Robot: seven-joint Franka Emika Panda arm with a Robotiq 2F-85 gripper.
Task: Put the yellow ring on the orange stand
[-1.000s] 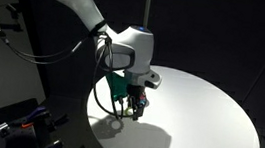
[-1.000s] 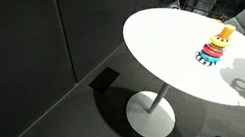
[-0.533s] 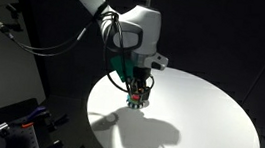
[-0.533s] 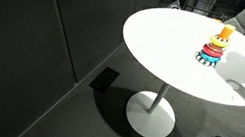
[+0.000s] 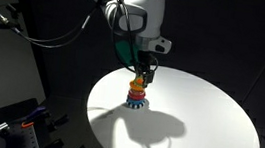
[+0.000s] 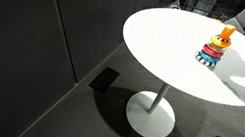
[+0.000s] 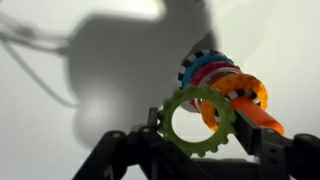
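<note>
Step in hand: transport of ring to stand; placement not yet done.

- Gripper [image 7: 198, 124]: fingers [image 7: 150, 130] clamped on either side of the yellow ring [image 7: 198, 148], a toothed ring that reads yellow-green in the wrist view. Ring is off the surface [image 5: 207, 123], its hole open towards the camera.
- Orange stand [image 7: 264, 119]: stands on the round white surface with several coloured rings [image 7: 210, 72] already stacked low on it and the orange peg tip bare.
- In the wrist view the peg lies right of and beyond the held ring, not through the hole.
- In an exterior view the gripper [image 5: 143, 76] hangs just above the stand [image 5: 138, 91].

Next move (judgement): shift until hole centres over peg tip, descend, then release. Teeth may catch the tip if off-centre.
</note>
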